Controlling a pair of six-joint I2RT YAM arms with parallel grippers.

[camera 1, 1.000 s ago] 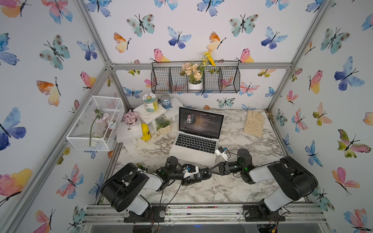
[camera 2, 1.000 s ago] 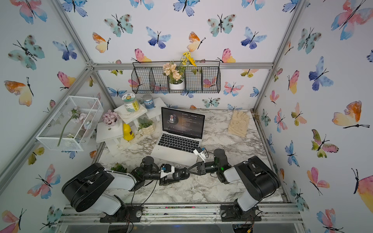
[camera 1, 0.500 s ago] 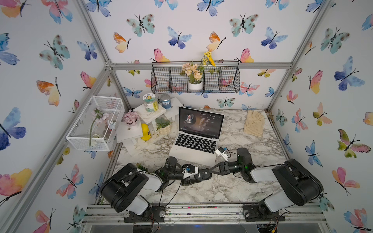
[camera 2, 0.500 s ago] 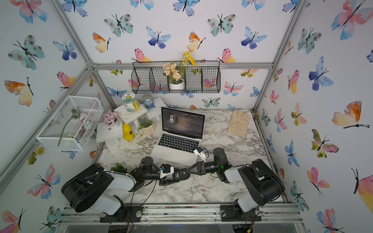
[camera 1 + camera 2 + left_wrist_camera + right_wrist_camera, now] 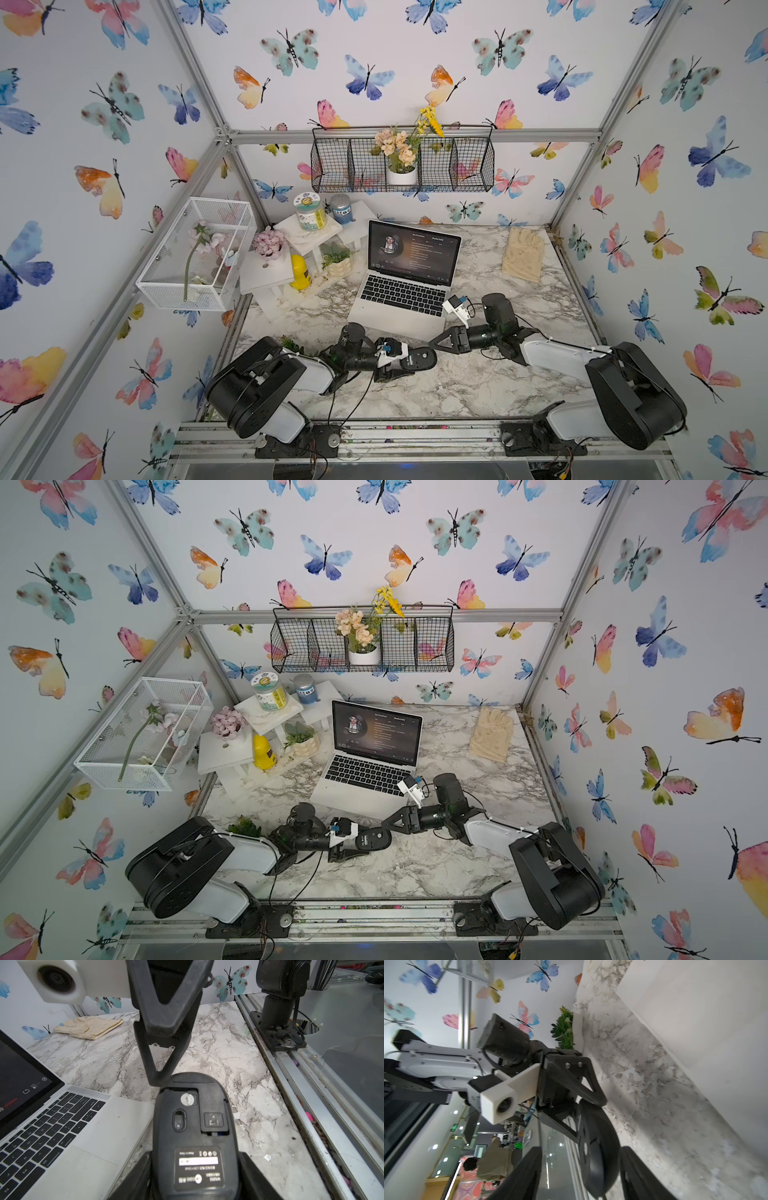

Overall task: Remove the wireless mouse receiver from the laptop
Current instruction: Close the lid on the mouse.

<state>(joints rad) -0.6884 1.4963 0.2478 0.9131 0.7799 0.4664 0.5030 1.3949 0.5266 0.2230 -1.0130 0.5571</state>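
Your left gripper [image 5: 195, 1169] has its jaws clamped on the mouse [image 5: 193, 1126]; your right gripper [image 5: 581, 1159] jaws stand apart at its tip, so pull straight back, no bumping

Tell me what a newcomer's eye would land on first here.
The black mouse, flipped underside-up in the left gripper, near the front of the marble table. The right gripper, jaws open, sits around its front end. Behind them stands the open laptop, screen lit.

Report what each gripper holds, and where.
Left gripper grips the black mouse by its sides near the label end. Right gripper stands open around its other end, holding nothing.
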